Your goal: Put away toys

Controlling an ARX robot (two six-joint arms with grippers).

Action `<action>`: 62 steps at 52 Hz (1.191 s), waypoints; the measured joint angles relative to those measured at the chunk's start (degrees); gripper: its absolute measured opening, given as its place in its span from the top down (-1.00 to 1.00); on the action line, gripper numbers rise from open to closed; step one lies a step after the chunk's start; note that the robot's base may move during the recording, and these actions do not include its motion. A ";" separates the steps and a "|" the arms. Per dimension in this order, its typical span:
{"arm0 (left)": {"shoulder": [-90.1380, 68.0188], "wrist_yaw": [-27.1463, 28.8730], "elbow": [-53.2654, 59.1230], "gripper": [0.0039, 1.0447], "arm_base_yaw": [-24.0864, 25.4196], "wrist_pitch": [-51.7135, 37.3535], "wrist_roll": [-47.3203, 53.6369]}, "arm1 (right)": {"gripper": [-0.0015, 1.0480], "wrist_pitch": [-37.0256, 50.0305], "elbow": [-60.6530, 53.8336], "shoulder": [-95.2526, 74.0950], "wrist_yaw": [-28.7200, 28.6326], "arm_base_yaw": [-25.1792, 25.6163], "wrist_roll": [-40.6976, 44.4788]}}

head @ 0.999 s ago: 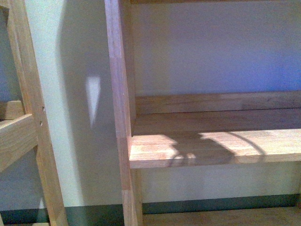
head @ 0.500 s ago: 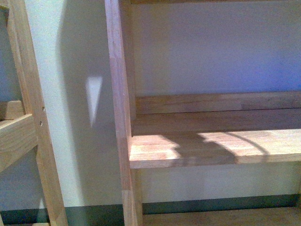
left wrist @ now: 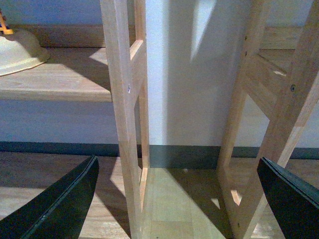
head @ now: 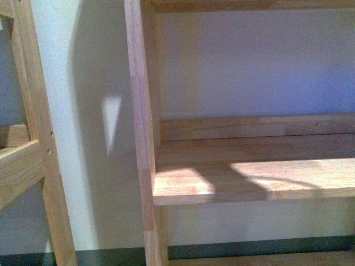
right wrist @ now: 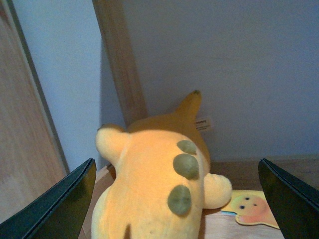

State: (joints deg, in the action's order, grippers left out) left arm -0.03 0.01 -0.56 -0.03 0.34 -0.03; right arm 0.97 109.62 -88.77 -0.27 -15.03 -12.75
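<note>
Right gripper [right wrist: 177, 199] spread wide, fingers apart either side of plush toy [right wrist: 159, 174] — no grip on it. Toy sits on wooden surface [right wrist: 244, 172], small yellow card [right wrist: 251, 209] just beside it, wooden post [right wrist: 122, 69] and wall behind.

Left gripper [left wrist: 177, 199] wide open, empty; shelf upright [left wrist: 122, 109] ahead, cream bowl-like object [left wrist: 20, 50] on board beside it.

Front view: shelf board [head: 255, 180] sits lower in frame than half second ago — arched shadow still on it.
</note>
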 joint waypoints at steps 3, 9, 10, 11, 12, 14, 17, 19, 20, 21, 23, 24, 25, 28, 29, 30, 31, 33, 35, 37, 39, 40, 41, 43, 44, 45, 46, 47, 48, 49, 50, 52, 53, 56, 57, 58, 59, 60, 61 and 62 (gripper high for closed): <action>0.00 0.00 0.00 -0.89 0.00 0.00 0.00 | -0.87 4.37 -7.78 5.90 1.90 -1.25 2.56; 0.00 0.00 0.00 -0.89 0.00 0.00 0.00 | -0.87 11.67 -24.28 18.56 5.27 -3.91 8.74; 0.00 0.00 0.00 -0.89 0.00 0.00 0.00 | -0.87 12.55 -26.95 20.55 5.68 -4.13 9.70; 0.00 0.00 0.00 -0.89 0.00 0.00 0.00 | -0.87 13.40 -29.57 22.56 6.10 -4.33 10.54; 0.00 0.00 0.00 -0.89 0.00 0.00 0.00 | -0.87 14.08 -32.17 24.50 6.29 -4.44 11.21; 0.00 0.00 0.00 -0.89 0.00 0.00 0.00 | -0.87 14.75 -36.06 27.45 6.36 -4.50 12.00; 0.00 0.00 0.00 -0.89 0.00 0.00 0.00 | -0.87 15.56 -41.22 31.34 6.86 -4.39 13.03; 0.00 0.00 0.00 -0.89 0.00 0.00 0.00 | -0.87 15.72 -44.92 34.12 7.15 -4.15 13.55; 0.00 0.00 -0.02 -0.89 0.00 0.00 0.00 | -0.87 15.69 -47.39 36.02 7.15 -3.96 13.75; 0.00 0.00 0.00 -0.88 0.00 0.00 0.00 | -0.87 15.67 -48.59 36.92 7.15 -3.85 13.79; 0.00 0.00 0.00 -0.88 0.00 0.00 0.00 | -0.87 15.54 -52.06 39.60 7.19 -3.67 14.21; 0.00 0.00 -0.02 -0.89 0.00 0.00 0.00 | -0.87 15.41 -54.36 41.51 7.45 -3.56 14.62; 0.00 0.00 0.00 -0.89 0.00 0.00 0.00 | -0.87 15.39 -55.47 42.38 7.56 -3.52 14.93; 0.00 0.00 0.00 -0.88 0.00 0.00 0.00 | -0.87 15.41 -60.59 46.64 8.26 -2.97 16.35; 0.00 0.00 0.00 -0.89 0.00 0.00 0.00 | -0.87 15.47 -61.61 47.54 8.31 -2.89 16.66; 0.00 0.00 -0.02 -0.88 0.00 0.00 0.00 | -0.87 15.54 -63.54 49.20 8.48 -2.62 17.00; 0.00 0.00 -0.02 -0.89 0.00 0.00 0.00 | -0.87 15.52 -65.42 50.90 8.50 -2.43 17.29; 0.00 0.00 0.00 -0.89 0.00 0.00 0.00 | -0.87 15.26 -68.13 53.44 8.44 -2.10 17.35; 0.00 0.00 0.00 -0.89 0.00 0.00 0.00 | -0.87 14.58 -71.52 56.76 8.46 -1.31 17.29; 0.00 0.00 0.00 -0.89 0.00 0.00 0.00 | -0.87 14.10 -75.71 60.96 9.01 -0.52 16.92; 0.00 0.00 0.00 -0.89 0.00 0.00 0.00 | -0.87 13.25 -79.82 65.13 9.60 0.17 16.90; 0.00 0.00 -0.02 -0.89 0.00 0.00 0.00 | -0.87 13.27 -81.61 66.73 9.60 0.61 16.72; 0.00 0.00 0.00 -0.89 0.00 0.00 0.00 | -0.87 13.29 -84.21 68.94 9.35 1.62 16.33; 0.00 0.00 0.00 -0.89 0.00 0.00 0.00 | -0.87 13.16 -87.49 71.47 9.05 3.15 15.54; 0.00 0.00 0.00 -0.88 0.00 0.00 0.00 | -0.87 13.16 -89.90 73.11 9.07 4.33 14.73; 0.00 0.00 -0.02 -0.89 0.00 0.00 0.00 | -0.87 13.11 -91.49 74.12 9.11 5.01 14.25; 0.00 0.00 0.00 -0.88 0.00 0.00 0.00 | -0.87 12.90 -92.98 75.03 9.51 5.44 13.62; 0.00 0.00 0.00 -0.88 0.00 0.00 0.00 | -0.87 12.39 -95.23 76.35 9.99 5.62 13.33; 0.00 0.00 0.00 -0.89 0.00 0.00 0.00 | -0.87 12.22 -96.56 76.96 9.94 5.64 13.05; 0.00 0.00 0.00 -0.89 0.00 0.00 0.00 | -0.87 12.02 -97.61 77.37 9.99 5.64 12.81; 0.00 0.00 -0.02 -0.89 0.00 0.00 0.00 | -0.87 11.89 -98.60 77.57 9.92 5.64 12.61; 0.00 -0.02 0.00 -0.89 0.00 0.00 0.00 | -0.78 7.61 -97.85 77.53 8.22 6.36 12.57; 0.00 0.00 0.00 -0.89 0.00 0.00 0.00 | -0.72 4.59 -97.15 77.55 5.77 7.72 12.55; 0.00 0.00 0.00 -0.89 0.00 0.00 0.00 | -0.50 -2.62 -96.54 78.27 0.90 12.81 12.61; 0.00 0.02 0.00 -0.88 0.00 0.00 0.00 | -0.41 -3.48 -96.94 78.66 0.92 13.79 12.59; 0.00 0.02 0.00 -0.89 0.00 0.00 0.00 | -0.34 -3.61 -97.22 78.82 0.87 14.23 12.59; 0.00 0.02 0.00 -0.89 0.00 0.00 0.00 | -0.24 -3.63 -97.72 79.21 0.85 14.53 12.59; -0.02 -0.07 0.00 -0.89 0.00 0.00 0.00 | -0.17 -3.58 -98.05 79.49 0.66 14.60 12.59; -0.02 -0.07 0.00 -0.88 0.00 0.00 0.00 | -0.11 -3.56 -98.40 79.84 0.57 14.64 12.59; 0.00 -0.04 0.00 -0.89 0.00 0.00 0.00 | -0.01 -3.39 -98.88 80.30 0.44 14.67 12.59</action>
State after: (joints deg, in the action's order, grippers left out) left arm -0.03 -0.03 -0.56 -0.03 0.34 -0.03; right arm -2.42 10.74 -8.47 0.16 -0.36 -0.16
